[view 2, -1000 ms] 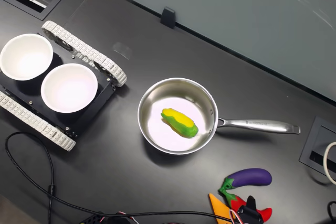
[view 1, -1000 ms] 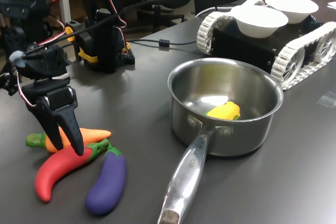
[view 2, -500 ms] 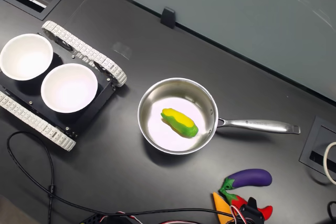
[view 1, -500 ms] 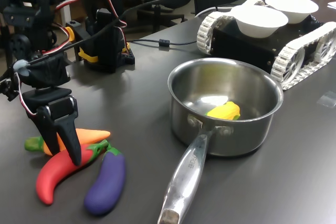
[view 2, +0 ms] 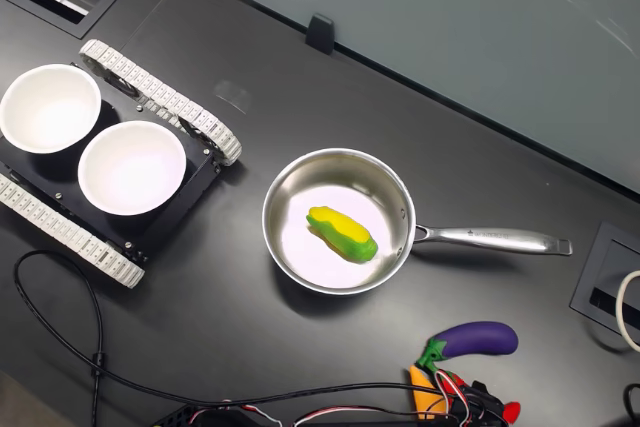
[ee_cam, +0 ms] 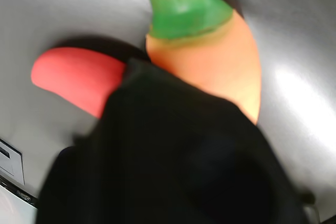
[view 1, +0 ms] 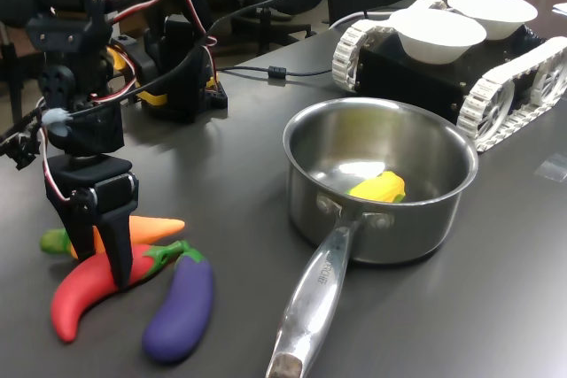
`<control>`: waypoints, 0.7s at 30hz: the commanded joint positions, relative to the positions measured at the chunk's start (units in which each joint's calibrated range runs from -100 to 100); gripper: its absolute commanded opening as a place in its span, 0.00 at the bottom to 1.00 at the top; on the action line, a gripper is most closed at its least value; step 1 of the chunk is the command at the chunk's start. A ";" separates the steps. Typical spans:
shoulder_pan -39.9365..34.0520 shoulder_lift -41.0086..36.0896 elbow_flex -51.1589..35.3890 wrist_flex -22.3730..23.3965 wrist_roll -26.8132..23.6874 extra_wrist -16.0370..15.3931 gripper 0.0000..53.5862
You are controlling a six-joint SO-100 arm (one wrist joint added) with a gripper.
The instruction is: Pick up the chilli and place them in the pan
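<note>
the first exterior view sits low at table height, looking across the table (view 1: 239,130) with the pan (view 1: 381,179) mid-frame and the arm at the first exterior view's left. the second exterior view looks straight down from high up; both exterior views share the pan (view 2: 338,220) and the bowls. the wrist view is jammed right up against the carrot (ee_cam: 210,61), blurry, mostly blocked by black.

Red chilli (view 1: 84,289) lies flat (curved); steel pan (view 1: 440,219) upright
</note>
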 commanded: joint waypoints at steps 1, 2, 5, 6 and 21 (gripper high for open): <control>0.66 -0.23 2.18 1.23 0.10 2.90 0.05; 0.54 -0.82 3.09 0.46 -0.15 2.90 0.00; 0.31 -4.37 6.91 -1.67 -1.17 2.65 0.00; 0.20 -5.88 7.91 -1.84 -1.37 2.40 0.00; -5.19 -25.12 9.09 -2.52 -11.97 0.89 0.00</control>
